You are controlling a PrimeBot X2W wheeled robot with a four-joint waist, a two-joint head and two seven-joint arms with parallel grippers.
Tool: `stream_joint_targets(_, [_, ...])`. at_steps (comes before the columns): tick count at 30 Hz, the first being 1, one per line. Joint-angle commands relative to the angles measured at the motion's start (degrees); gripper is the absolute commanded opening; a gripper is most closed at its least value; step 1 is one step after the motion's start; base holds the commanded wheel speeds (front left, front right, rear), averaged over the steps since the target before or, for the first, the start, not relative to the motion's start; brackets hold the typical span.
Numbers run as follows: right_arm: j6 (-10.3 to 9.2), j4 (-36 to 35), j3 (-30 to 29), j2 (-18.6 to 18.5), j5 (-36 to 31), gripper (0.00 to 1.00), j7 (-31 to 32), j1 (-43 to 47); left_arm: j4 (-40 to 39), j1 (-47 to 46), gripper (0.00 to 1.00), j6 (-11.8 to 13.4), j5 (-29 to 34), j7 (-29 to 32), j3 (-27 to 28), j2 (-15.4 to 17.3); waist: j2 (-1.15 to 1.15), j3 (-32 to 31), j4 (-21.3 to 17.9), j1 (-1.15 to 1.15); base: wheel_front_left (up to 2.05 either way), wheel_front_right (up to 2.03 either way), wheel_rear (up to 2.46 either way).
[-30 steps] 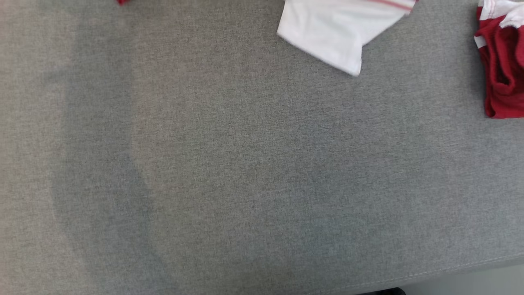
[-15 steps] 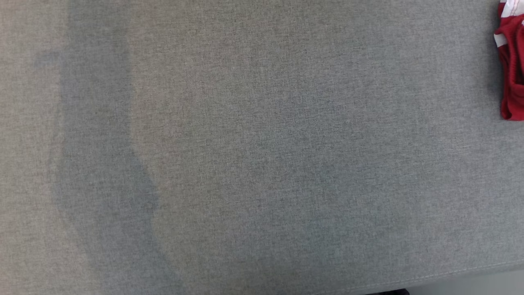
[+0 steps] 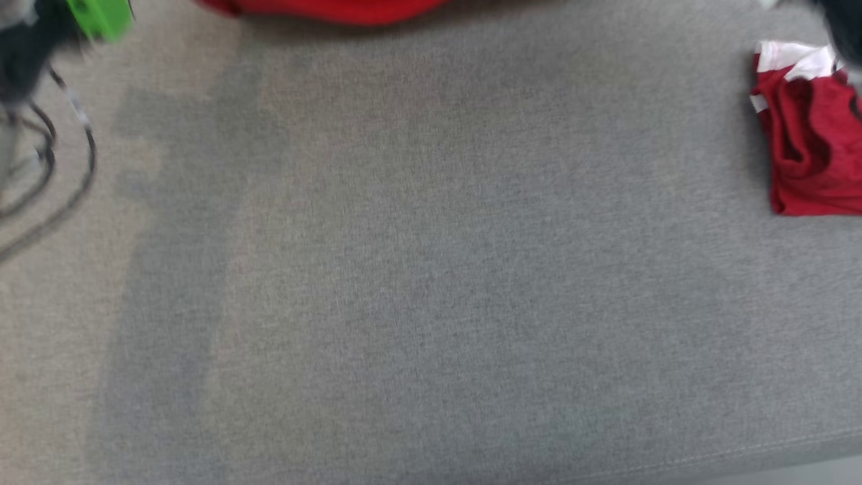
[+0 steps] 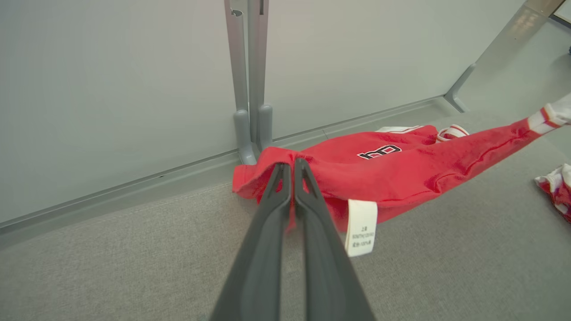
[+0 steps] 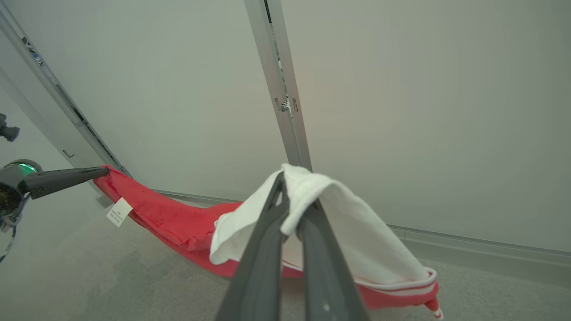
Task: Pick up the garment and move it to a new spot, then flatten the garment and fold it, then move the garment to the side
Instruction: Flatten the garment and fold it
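The garment (image 4: pixel 401 169) is a red shirt with white sleeves and a black print. It hangs stretched between my two grippers above the grey fabric surface (image 3: pixel 431 269). My left gripper (image 4: pixel 291 164) is shut on its red hem, beside a white care label (image 4: pixel 361 227). My right gripper (image 5: pixel 292 191) is shut on a white sleeve fold (image 5: pixel 348 232), with the red body (image 5: pixel 169 218) sagging away toward the left gripper (image 5: pixel 102 170). In the head view the garment's red edge (image 3: pixel 323 8) shows at the top, and my left arm with a green part (image 3: pixel 101 17) is at the top left.
A second crumpled red and white garment (image 3: pixel 808 148) lies at the right of the surface, also seen from the left wrist (image 4: pixel 557 187). Pale wall panels with a metal post (image 4: pixel 250 89) close off the back. The surface's front seam (image 3: pixel 774 451) runs along the lower right.
The head view has shifted. The held garment's white sleeve showed at the top a second ago, then left the picture. Now its red edge and my left arm show at the top.
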Motion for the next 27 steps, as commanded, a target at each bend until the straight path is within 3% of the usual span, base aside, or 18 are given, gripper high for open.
stream_joint_targets(1, [0.0, -1.6, 1.1, -1.8, 1.4, 0.0, 0.9, 3.3, -1.7, 3.9, 0.0, -0.2, -2.7, 1.0, -1.1, 1.5, 0.0, -7.4, -0.9, 0.0, 0.0, 0.0, 0.0])
stream_joint_targets(6, [0.0, -7.4, 5.7, -7.9, 5.1, 0.0, 7.6, 12.7, -6.9, 14.7, 0.0, -0.2, -10.9, 6.4, -4.2, 4.8, 0.0, -13.9, -1.5, 0.0, 0.0, 0.0, 0.0])
stream_joint_targets(11, [0.0, -14.8, 11.2, -16.2, 10.4, 0.0, 20.1, 20.8, -12.0, 25.3, 0.0, 0.3, -17.1, 12.1, -6.6, 8.3, 0.0, -18.6, -2.5, 0.0, 0.0, 0.0, 0.0])
stream_joint_targets(17, [0.0, -22.5, 14.4, -23.3, 14.0, 0.0, 27.0, 28.6, -22.4, 36.0, 0.0, 5.4, -20.7, 17.6, -9.7, 14.7, 0.0, -21.2, -3.5, 0.0, 0.0, 0.0, 0.0])
stream_joint_targets(27, [0.0, -32.8, 18.7, -31.8, 19.5, 0.0, 32.4, 39.3, -43.8, 46.7, 0.0, 14.0, -27.9, 26.9, -13.3, 25.9, 0.0, -21.5, -1.7, 0.0, 0.0, 0.0, 0.0])
